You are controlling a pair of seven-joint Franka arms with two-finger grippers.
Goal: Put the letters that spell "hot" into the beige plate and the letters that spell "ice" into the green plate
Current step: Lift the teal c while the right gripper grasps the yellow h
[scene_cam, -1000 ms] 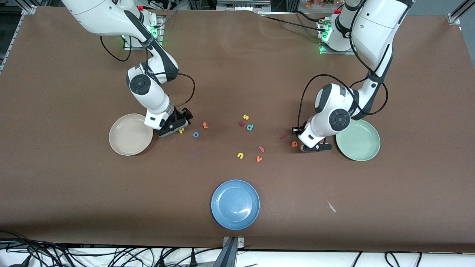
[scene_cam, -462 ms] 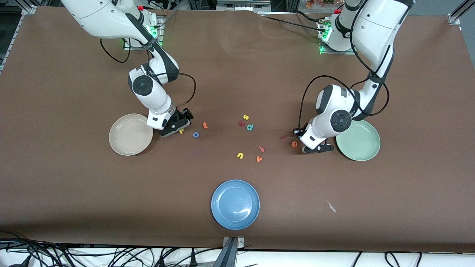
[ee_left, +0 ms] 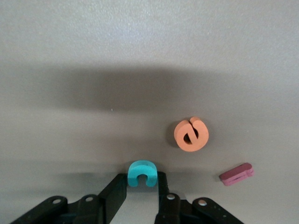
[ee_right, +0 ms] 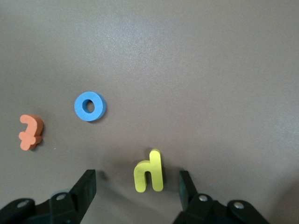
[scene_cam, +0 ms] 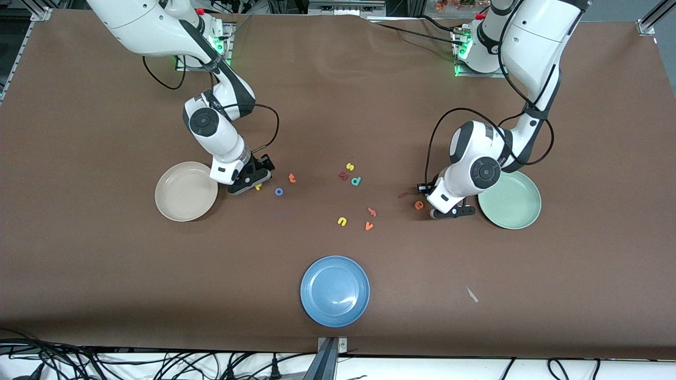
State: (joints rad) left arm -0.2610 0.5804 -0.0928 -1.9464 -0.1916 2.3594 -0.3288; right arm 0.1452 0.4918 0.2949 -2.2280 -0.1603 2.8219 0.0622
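Observation:
Low over the table beside the green plate (scene_cam: 509, 199), my left gripper (ee_left: 141, 181) is shut on the teal c (ee_left: 141, 172), which the front view hides. The orange e (ee_left: 191, 134) and dark red i (ee_left: 237, 173) lie on the table just past it. My right gripper (ee_right: 137, 179) stands open close to the beige plate (scene_cam: 186, 191), one finger on each side of the yellow h (ee_right: 149, 171) with a gap to both. The blue o (ee_right: 89, 106) and orange t (ee_right: 31, 132) lie a little farther out. Both plates are bare.
A blue plate (scene_cam: 335, 290) sits near the front camera's edge. Mid-table lie a yellow s (scene_cam: 349, 167), teal d (scene_cam: 356, 181), yellow u (scene_cam: 342, 221), orange v (scene_cam: 368, 226) and two more small letters. A pale scrap (scene_cam: 472, 294) lies toward the left arm's end.
The left hand has shifted slightly toward the green plate. The right hand has edged a little toward the yellow h.

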